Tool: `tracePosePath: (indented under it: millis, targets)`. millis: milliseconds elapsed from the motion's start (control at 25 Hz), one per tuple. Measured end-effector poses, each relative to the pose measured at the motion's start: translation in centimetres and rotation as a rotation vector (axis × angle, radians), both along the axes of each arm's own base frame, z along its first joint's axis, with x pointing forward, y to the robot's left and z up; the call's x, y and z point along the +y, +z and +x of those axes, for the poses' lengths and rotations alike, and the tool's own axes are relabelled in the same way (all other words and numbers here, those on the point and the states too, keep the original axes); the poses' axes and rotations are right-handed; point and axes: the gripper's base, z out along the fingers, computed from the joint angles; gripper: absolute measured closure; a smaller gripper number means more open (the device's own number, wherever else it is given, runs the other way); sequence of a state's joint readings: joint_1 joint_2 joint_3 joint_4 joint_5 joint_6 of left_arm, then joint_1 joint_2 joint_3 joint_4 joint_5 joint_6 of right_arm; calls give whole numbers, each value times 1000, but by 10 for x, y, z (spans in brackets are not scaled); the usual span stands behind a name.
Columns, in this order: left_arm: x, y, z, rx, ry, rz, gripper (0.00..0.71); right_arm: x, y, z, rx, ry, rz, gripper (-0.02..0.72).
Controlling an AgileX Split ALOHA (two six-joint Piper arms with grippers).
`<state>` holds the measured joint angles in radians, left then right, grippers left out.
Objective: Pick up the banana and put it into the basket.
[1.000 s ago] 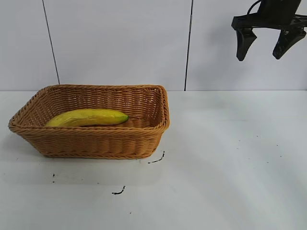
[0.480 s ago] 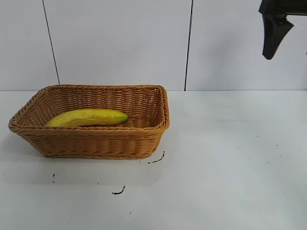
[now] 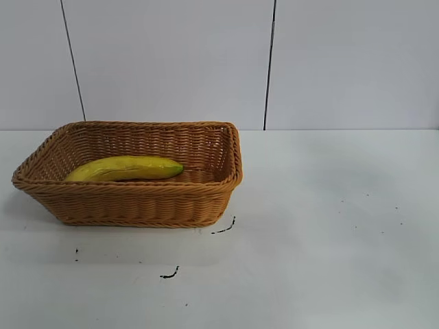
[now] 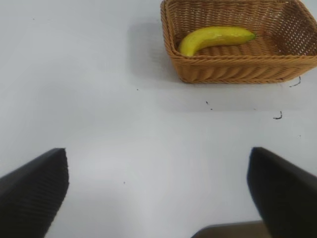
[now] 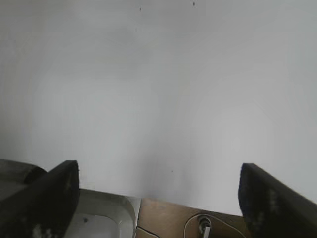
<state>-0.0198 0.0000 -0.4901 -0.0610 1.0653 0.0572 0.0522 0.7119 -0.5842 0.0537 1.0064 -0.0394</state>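
Observation:
The yellow banana [image 3: 126,168] lies on its side inside the tan wicker basket [image 3: 206,194] at the left of the table. Both also show in the left wrist view, banana [image 4: 214,37] in basket [image 4: 223,72]. My left gripper [image 4: 158,191] is open and empty, held well away from the basket above bare table. My right gripper [image 5: 158,198] is open and empty, above the table's edge at the right, far from the basket. Neither gripper shows in the exterior view.
The white table [image 3: 329,226] has a few small black marks [image 3: 224,228] in front of the basket. In the right wrist view a brown surface with a cable [image 5: 198,223] and a white part [image 5: 106,218] lie past the table edge.
The right gripper has risen and moved right, out of the exterior view. The banana and basket have not moved.

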Motion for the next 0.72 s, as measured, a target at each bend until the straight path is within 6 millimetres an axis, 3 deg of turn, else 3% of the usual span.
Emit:
tracePosePath:
  millis: [280,720]
  targets:
    - [0,0,0,0,0,0,15,-3,2,-55,-252,4,6,78]
    - [0,0,0,0,0,0,15,-6,10,-111,-611,5,28,78]
